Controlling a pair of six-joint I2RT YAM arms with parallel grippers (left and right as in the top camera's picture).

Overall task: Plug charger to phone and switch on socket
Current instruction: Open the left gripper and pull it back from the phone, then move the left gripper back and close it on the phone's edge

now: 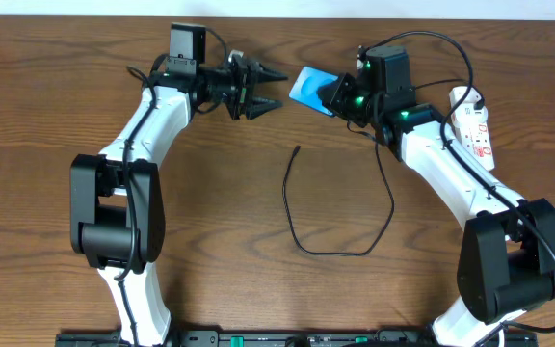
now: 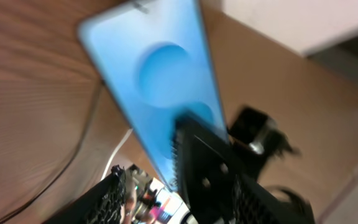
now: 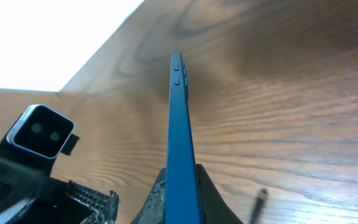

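My right gripper (image 1: 338,94) is shut on the phone (image 1: 310,89), holding it on edge at the back of the table with its light blue screen toward the left arm. In the right wrist view the phone (image 3: 180,130) stands edge-on between the fingers (image 3: 179,202). My left gripper (image 1: 266,89) is open and empty, just left of the phone and pointing at it. In the left wrist view the blue screen (image 2: 157,87) fills the space ahead of the open jaws (image 2: 179,205). The charger (image 1: 302,246) lies looped on the table, with its plug tip (image 1: 298,148) below the phone. The tip also shows in the right wrist view (image 3: 258,204). The socket (image 1: 478,130) lies at the far right.
A thin black cord (image 1: 462,94) curls at the socket's far end, close to the right arm's wrist. The robot's black cable (image 1: 441,43) arcs above the right wrist. The back table edge (image 1: 277,10) runs just behind both grippers.
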